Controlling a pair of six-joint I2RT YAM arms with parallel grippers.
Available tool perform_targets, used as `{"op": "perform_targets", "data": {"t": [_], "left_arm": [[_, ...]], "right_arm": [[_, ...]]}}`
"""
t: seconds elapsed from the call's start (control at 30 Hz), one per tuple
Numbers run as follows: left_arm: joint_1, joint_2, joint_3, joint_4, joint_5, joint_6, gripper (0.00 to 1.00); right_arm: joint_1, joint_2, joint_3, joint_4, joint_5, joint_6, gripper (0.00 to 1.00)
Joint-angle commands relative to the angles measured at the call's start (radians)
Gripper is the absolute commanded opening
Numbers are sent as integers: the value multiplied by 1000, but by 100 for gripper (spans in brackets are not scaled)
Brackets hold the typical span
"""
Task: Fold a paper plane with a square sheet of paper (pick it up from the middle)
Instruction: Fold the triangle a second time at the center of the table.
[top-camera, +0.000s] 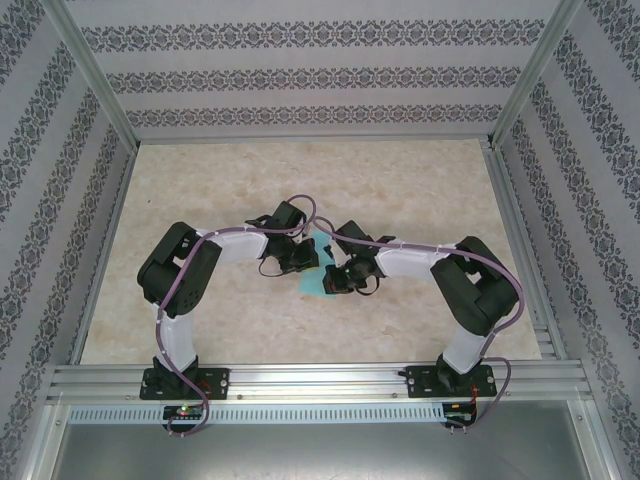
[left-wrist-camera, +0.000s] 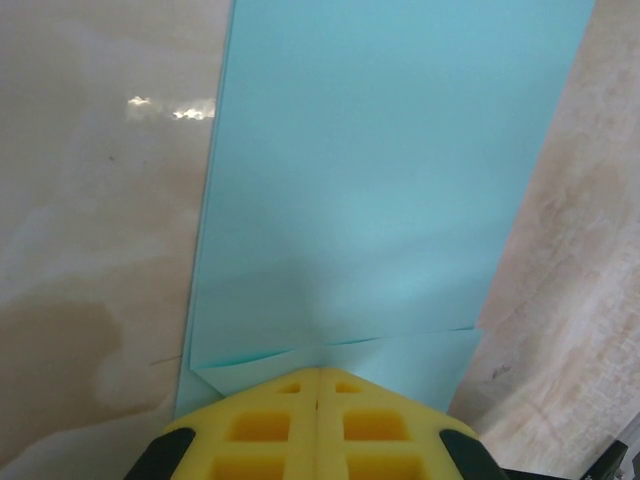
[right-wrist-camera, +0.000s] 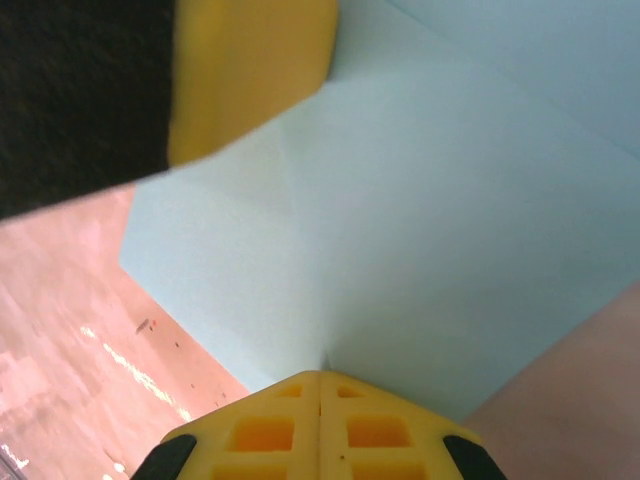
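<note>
The square sheet of paper (top-camera: 318, 272) is turquoise and lies mid-table between both wrists. In the left wrist view the sheet (left-wrist-camera: 400, 180) looks like a long band with a folded flap at its near end. My left gripper (left-wrist-camera: 318, 372) is shut, its yellow tips pinching the paper where the flap edges meet. My right gripper (right-wrist-camera: 320, 376) is also shut, nipping a small pucker of the sheet (right-wrist-camera: 430, 220) at its near edge. A yellow pad of the left gripper (right-wrist-camera: 250, 70) rests on the paper's far side. From above, the left gripper (top-camera: 303, 260) and right gripper (top-camera: 336, 278) nearly touch. A paper plane is out of view.
The beige marbled table (top-camera: 300, 180) spreads on all sides of the paper. An aluminium rail (top-camera: 320, 380) carries both arm bases at the near edge. Patterned walls (top-camera: 300, 70) and metal posts (top-camera: 95, 75) close in the back and sides.
</note>
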Motion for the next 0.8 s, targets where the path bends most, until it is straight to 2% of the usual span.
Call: {"op": "perform_targets", "data": {"t": [0.0, 0.2, 0.37, 0.6, 0.77], "left_arm": [[-16, 78, -67, -135, -138, -14, 5], [-15, 77, -66, -119, -127, -13, 5], [-16, 70, -74, -95, -125, -15, 5], [-15, 67, -70, -86, -137, -10, 5], [-15, 63, -72, -86, -131, -9, 5]], "right_arm": [[-13, -24, -80, -118, -24, -50, 4], [-52, -130, -82, -89, -42, -47, 4], [-68, -212, -55, 2, 32, 21, 5], [-12, -85, 19, 137, 78, 122, 4], [15, -19, 41, 151, 88, 140, 3]]}}
